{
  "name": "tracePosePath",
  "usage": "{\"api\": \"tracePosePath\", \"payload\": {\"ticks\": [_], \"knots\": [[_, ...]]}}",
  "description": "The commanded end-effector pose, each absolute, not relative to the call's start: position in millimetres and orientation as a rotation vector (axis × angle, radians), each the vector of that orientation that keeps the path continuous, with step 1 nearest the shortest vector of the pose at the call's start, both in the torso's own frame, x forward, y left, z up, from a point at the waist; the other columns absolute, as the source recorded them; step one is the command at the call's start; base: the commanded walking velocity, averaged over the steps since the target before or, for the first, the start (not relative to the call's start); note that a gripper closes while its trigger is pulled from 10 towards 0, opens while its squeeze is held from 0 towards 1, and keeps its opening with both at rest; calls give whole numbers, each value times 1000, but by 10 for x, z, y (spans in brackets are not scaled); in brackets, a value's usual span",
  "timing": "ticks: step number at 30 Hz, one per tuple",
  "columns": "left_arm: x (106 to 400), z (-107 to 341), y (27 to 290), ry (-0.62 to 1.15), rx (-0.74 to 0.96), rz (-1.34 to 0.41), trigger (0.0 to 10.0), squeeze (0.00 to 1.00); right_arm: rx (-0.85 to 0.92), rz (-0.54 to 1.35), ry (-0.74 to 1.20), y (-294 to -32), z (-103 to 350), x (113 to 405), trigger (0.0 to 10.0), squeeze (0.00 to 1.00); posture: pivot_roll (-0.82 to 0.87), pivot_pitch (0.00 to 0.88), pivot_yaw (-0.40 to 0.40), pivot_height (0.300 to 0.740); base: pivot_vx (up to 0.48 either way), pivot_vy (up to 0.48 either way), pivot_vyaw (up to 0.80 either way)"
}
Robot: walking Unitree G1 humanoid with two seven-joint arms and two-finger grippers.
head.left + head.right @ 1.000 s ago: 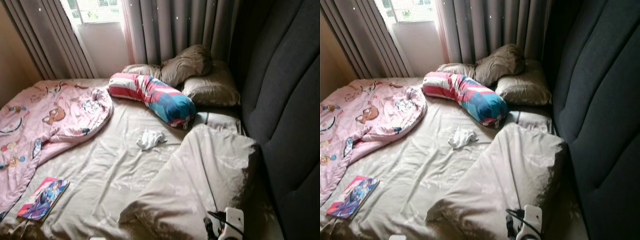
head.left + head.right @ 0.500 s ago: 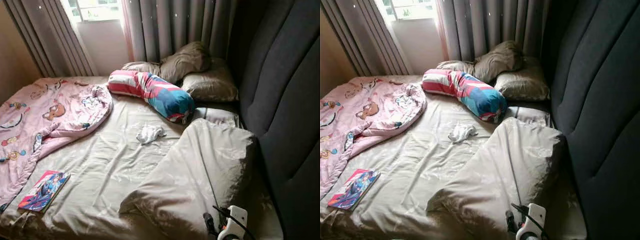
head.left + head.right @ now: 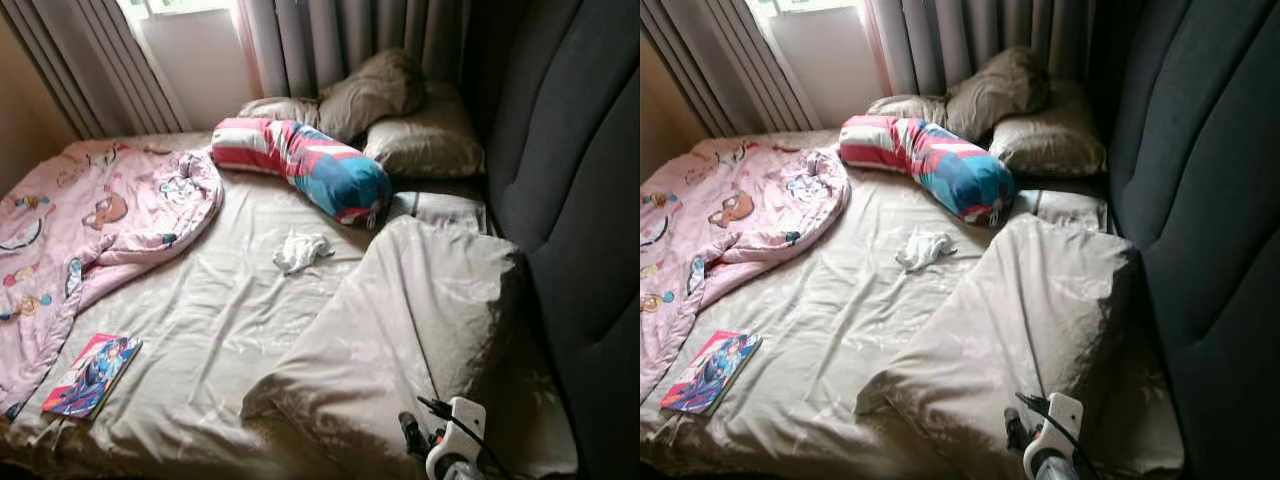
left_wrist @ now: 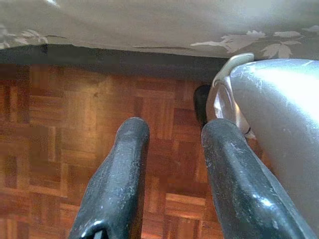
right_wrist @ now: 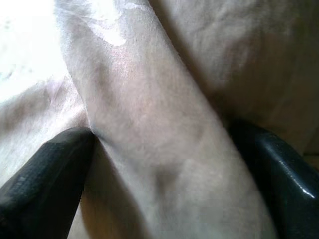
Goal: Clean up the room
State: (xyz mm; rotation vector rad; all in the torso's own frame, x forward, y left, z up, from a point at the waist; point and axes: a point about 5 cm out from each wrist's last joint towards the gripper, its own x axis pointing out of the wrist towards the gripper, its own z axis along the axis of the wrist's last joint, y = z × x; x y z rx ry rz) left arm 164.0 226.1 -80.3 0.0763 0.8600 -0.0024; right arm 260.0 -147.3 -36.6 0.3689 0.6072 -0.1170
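right gripper (image 5: 159, 164): fingers apart, straddling fold of rumpled beige duvet (image 3: 420, 320) at bed's near edge
left gripper (image 4: 169, 149): fingers slightly apart, over brown parquet floor (image 4: 60, 129)
white crumpled cloth (image 3: 302, 250): mid-bed

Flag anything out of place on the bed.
A crumpled white cloth lies mid-sheet, a colourful book sits near the foot edge, and the pink blanket is bunched to one side, not spread.

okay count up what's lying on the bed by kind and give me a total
Beige pillows: 3
Striped pink-and-blue bolster: 1
Pink cartoon blanket: 1
Beige folded duvet: 1
White crumpled cloth: 1
Colourful comic book: 1
Total: 8
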Motion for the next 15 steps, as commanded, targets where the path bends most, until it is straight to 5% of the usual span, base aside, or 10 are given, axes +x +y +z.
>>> {"api": "tracePosePath", "payload": {"ticks": [1,11,12,13,14,15], "knots": [[1546,-811,2371,879,108,-1,10000,0,369,-96,615,-1380,-365,2605,10000,0,64,178,145,660,0,0,0],[1540,-810,2375,873,108,-1,10000,0,300,-86,639,-1366,-369,2608,9647,0,84,198,152,660,0,0,0],[1541,-810,2371,873,108,-2,10000,0,298,-87,640,-1365,-370,2608,7451,0,84,198,152,660,0,0,0],[1543,-811,2364,872,106,-3,10000,0,301,-87,639,-1364,-371,2605,3137,0,86,205,153,660,0,0,0],[1542,-813,2357,870,105,-4,10000,0,305,-87,638,-1364,-373,2601,0,0,91,211,153,660,0,0,0],[1542,-813,2357,870,105,-4,10000,0,305,-87,638,-1364,-373,2601,0,0,91,211,153,660,0,0,0]]}}
